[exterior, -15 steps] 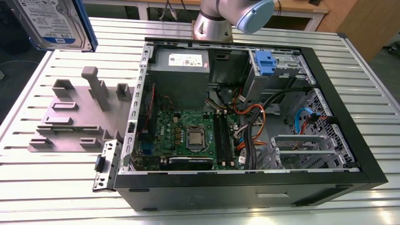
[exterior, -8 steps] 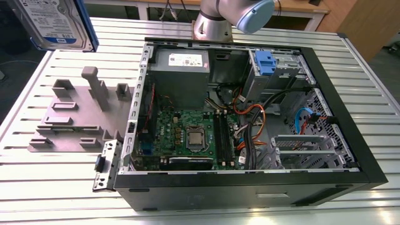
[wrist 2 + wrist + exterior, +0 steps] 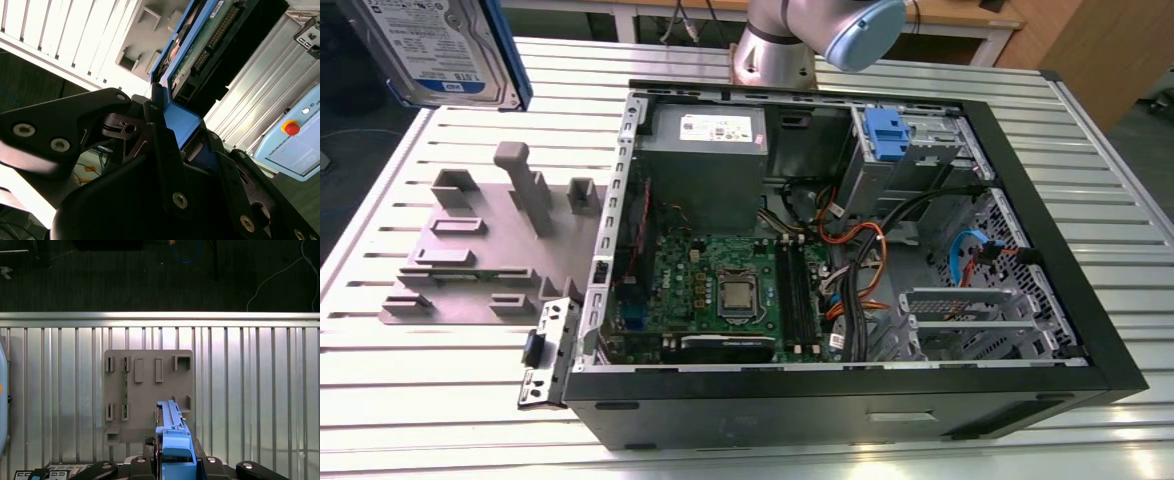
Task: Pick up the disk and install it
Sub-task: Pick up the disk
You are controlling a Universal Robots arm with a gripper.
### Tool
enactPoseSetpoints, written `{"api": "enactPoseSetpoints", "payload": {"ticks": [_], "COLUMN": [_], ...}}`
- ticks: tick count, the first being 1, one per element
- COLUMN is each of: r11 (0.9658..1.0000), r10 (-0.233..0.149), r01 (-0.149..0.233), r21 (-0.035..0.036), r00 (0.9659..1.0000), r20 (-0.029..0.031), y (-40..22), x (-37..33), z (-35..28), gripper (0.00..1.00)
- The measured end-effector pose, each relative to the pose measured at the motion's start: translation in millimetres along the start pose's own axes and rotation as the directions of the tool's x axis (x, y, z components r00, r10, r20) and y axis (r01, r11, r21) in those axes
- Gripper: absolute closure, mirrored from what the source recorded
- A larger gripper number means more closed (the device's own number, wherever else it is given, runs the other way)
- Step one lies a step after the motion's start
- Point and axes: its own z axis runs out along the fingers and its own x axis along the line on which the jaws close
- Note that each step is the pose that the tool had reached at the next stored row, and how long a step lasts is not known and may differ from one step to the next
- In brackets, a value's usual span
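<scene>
Pincer (image 3: 181,131) clenched on the disk (image 3: 438,48), held in the air at upper left of the exterior view, above the grey fixture plate (image 3: 467,270) on the counter (image 3: 427,400), left of the open computer case (image 3: 854,405).

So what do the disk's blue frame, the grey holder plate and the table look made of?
Blue frame on the held silver hard disk: smooth, evenly coloured, likely moulded plastic. Grey holder plate: matte, uniform, probably plastic, perhaps printed. Silver slatted table: bright sheen, likely aluminium profiles.
</scene>
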Motion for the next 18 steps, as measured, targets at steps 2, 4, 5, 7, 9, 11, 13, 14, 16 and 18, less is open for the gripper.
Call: {"api": "enactPoseSetpoints", "payload": {"ticks": [2,4,5,7,9,11,13,14,16,18], "r11": [1.0000,1.0000,1.0000,1.0000,1.0000,1.0000,1.0000,1.0000,1.0000,1.0000], "r10": [0.000,0.000,0.000,0.000,0.000,0.000,0.000,0.000,0.000,0.000], "r01": [0.000,0.000,0.000,0.000,0.000,0.000,0.000,0.000,0.000,0.000], "r21": [0.0001,0.0000,0.0000,-0.0001,0.0001,0.0000,0.0000,0.0000,0.0000,0.0000], "r00": [1.0000,1.0000,1.0000,1.0000,1.0000,1.0000,1.0000,1.0000,1.0000,1.0000], "r20": [0.0000,0.0000,0.0000,0.0000,0.0000,0.0000,0.0000,0.0000,0.0001,0.0000], "y": [0.0,0.0,-0.2,-2.5,-7.1,-10.0,-11.6,-12.1,-13.3,-16.9], "x": [0.0,0.0,0.1,0.1,0.3,1.6,4.2,5.7,8.0,9.0], "z": [0.0,0.0,0.0,-0.1,0.0,0.0,-0.2,-0.3,-0.3,-0.4], "gripper": [0.64,0.64,0.64,0.64,0.64,0.64,0.64,0.64,0.64,0.64]}}
